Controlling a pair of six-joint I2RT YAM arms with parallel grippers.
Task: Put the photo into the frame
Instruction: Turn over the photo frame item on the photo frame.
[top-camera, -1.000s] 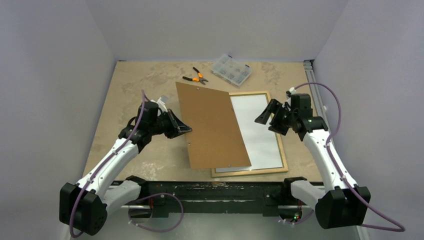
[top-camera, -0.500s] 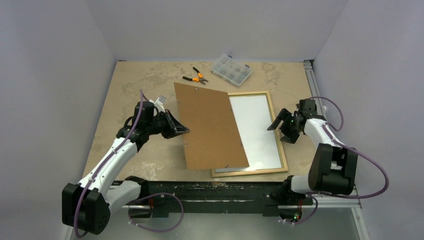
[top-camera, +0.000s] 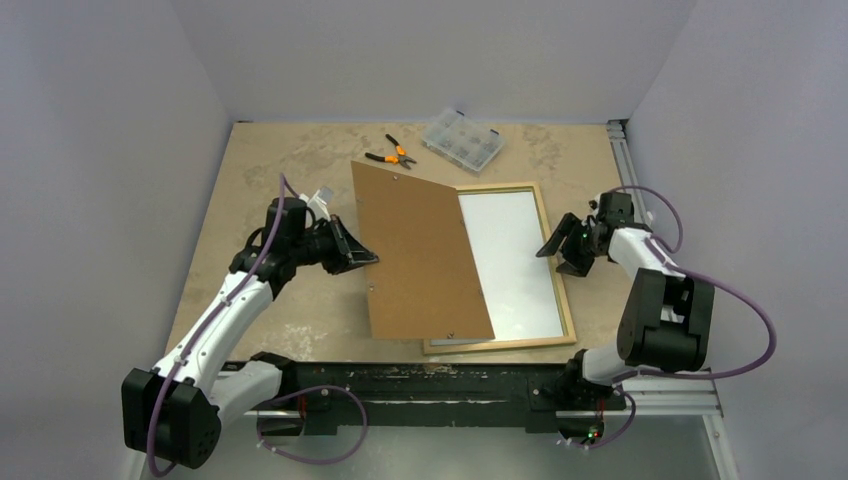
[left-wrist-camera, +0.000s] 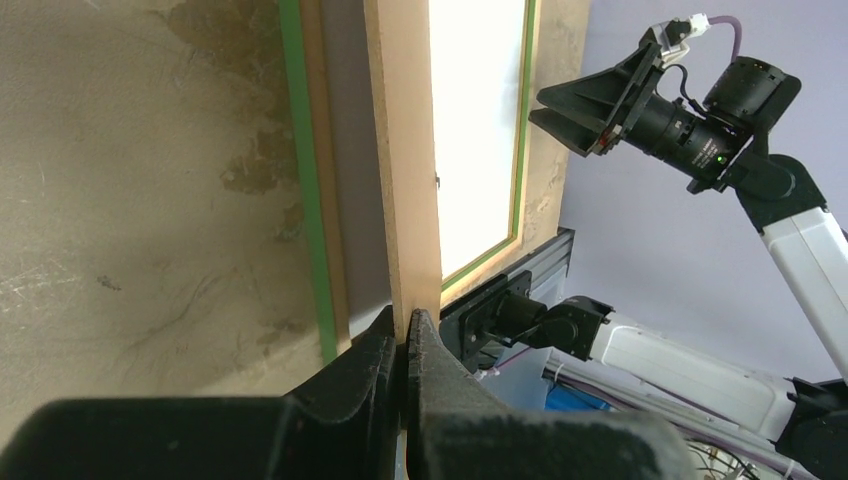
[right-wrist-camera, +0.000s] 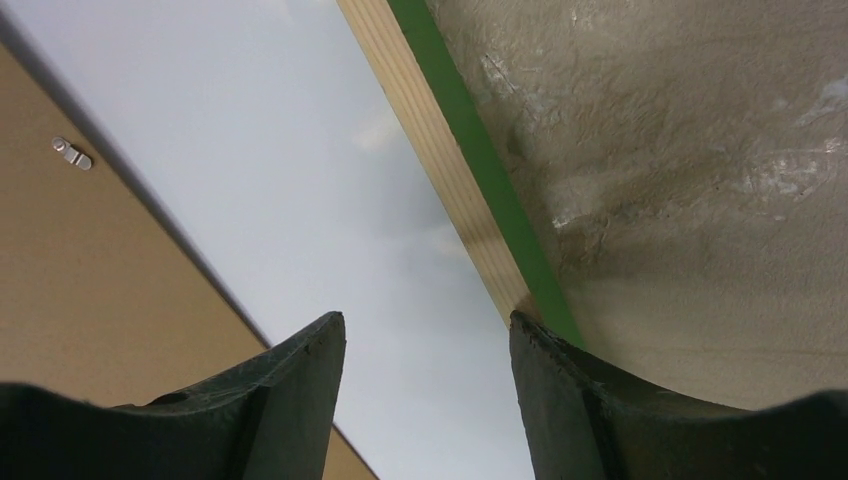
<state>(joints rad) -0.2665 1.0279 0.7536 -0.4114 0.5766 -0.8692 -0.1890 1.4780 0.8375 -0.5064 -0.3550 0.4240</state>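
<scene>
Reaching in from the left with the left hand (top-camera: 372, 260), fingers pressing together on the left edge of the board (top-camera: 420, 250), holding it raised over the left half of the frame (top-camera: 500, 344). Hovering the right hand (top-camera: 553, 260) above the frame's right rail, fingers spread, gripping nothing, forearm folding back sharply towards its base. Showing the photo (top-camera: 510, 250) white side up inside the frame, its left part hiding under the board. Lying flat on the mottled tan worktop (top-camera: 280, 170): pale wood rails edged green. Sitting close together at the far side: pliers (top-camera: 392, 154) and a clear box (top-camera: 462, 140).
</scene>
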